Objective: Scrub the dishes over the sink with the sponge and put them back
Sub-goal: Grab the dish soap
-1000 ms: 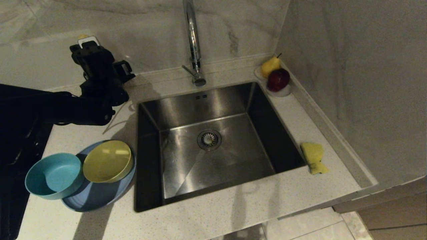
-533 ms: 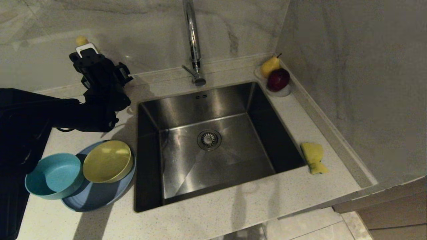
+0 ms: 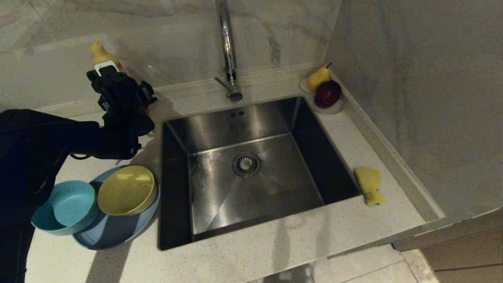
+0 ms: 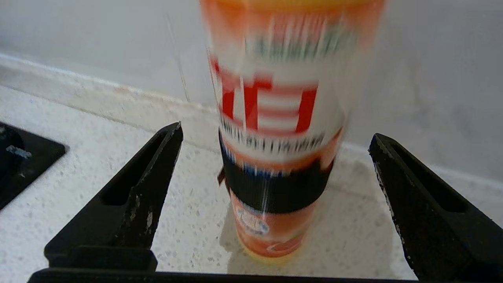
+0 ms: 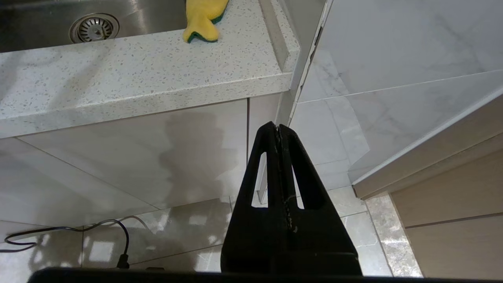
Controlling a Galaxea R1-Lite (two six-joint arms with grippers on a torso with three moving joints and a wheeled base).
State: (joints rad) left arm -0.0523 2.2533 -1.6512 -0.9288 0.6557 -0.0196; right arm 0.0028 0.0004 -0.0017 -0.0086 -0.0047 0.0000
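The teal bowl [image 3: 65, 206] and the yellow bowl [image 3: 126, 190] sit on the blue plate [image 3: 114, 234], on the counter left of the sink [image 3: 235, 122]. The yellow sponge [image 3: 369, 184] [image 5: 204, 15] lies on the counter at the sink's right edge. My left gripper [image 4: 275, 135] is open at the back left of the counter, its fingers [image 4: 157, 165] wide on either side of an upright orange bottle [image 4: 275, 98] and clear of it. The left arm [image 3: 78, 137] reaches in from the left. Below the counter's front edge my right gripper [image 5: 278, 127] hangs shut with nothing in it.
A tall chrome faucet [image 3: 226, 47] stands behind the sink. A clear dish [image 3: 334, 108] with a pear and a red apple is in the back right corner. A black hob [image 4: 19, 157] borders the counter on the left. The bottle's yellow cap [image 3: 98, 51] shows above my left hand.
My left hand has sunk and drawn back a little from the wall, so more of the bottle's yellow cap shows above it. The dishes and sponge have not moved.
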